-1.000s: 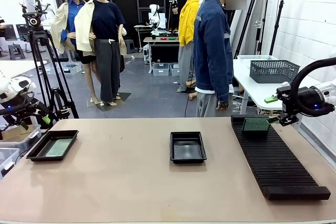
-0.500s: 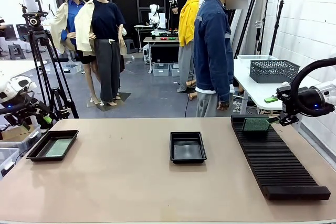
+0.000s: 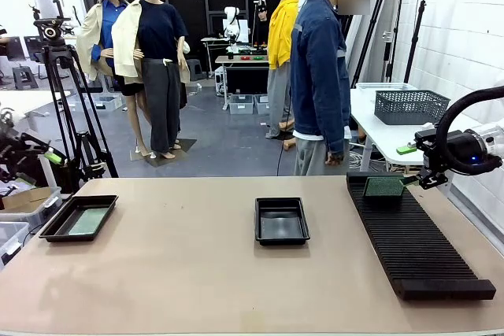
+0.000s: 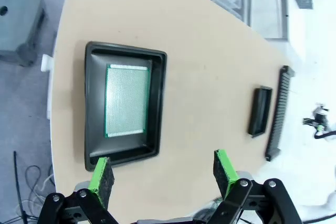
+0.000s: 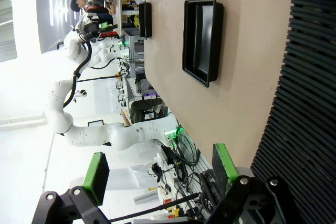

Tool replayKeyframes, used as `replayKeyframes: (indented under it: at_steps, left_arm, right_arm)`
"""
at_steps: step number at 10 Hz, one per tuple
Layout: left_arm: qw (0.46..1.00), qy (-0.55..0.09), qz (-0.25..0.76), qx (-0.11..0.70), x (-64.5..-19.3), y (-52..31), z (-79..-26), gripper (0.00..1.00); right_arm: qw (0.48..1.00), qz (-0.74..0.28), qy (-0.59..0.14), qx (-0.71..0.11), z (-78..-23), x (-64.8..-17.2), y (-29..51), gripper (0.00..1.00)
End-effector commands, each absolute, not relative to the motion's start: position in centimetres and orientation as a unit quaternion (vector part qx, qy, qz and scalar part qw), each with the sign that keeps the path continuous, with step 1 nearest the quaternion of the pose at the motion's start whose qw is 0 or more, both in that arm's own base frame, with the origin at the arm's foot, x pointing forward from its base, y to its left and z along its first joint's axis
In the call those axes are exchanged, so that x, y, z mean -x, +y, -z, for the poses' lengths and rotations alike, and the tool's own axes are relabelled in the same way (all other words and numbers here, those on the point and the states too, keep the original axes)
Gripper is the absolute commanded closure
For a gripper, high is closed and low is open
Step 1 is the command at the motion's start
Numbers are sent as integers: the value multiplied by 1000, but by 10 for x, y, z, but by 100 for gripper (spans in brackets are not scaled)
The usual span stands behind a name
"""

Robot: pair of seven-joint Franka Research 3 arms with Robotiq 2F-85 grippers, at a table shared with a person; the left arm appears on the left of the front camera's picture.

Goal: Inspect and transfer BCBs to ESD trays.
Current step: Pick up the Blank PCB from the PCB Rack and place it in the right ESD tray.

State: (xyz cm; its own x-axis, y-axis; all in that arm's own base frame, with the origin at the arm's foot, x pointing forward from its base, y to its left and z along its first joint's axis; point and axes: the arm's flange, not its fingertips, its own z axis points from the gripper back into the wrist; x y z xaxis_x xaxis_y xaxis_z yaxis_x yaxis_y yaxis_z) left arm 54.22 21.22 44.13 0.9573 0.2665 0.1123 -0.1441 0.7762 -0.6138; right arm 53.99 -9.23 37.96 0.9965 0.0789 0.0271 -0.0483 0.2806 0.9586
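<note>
One green BCB (image 3: 88, 219) lies flat in the left ESD tray (image 3: 57, 230) near the table's left edge. My left gripper (image 4: 164, 174) hangs open high above that tray (image 4: 93, 108), whose BCB (image 4: 127, 100) lies flat on its floor; it sits off the table's left edge (image 3: 49, 157). The middle ESD tray (image 3: 281, 220) holds nothing. A second BCB (image 3: 383, 186) stands on edge at the far end of the black slotted rack (image 3: 417, 245). My right gripper (image 3: 419, 180) hovers open just right of that board, and its own view (image 5: 160, 174) takes in the rack (image 5: 310, 87) and the middle tray (image 5: 202, 40).
A person in a denim jacket (image 3: 319, 76) stands at the far side of the table, side-on. A camera tripod (image 3: 67, 92) stands beyond the left corner. A white side table with a grey basket (image 3: 409, 105) is behind the right arm.
The left arm has pulled back to the left and turned, so its white body has left the front view. The right arm, trays and boards have not moved.
</note>
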Motion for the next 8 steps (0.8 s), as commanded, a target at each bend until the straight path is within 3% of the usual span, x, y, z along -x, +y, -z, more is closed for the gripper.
replayKeyframes:
  at_steps: [1, 8]
  left_arm:
    - [912, -80, -97, 390, -540, 230, -447, 0]
    - [852, -74, -53, 515, -514, 256, -441, 0]
  right_arm:
    - [806, -36, 14, -591, -380, -536, -89, 0]
    - [806, -36, 14, -591, -380, -536, -89, 0]
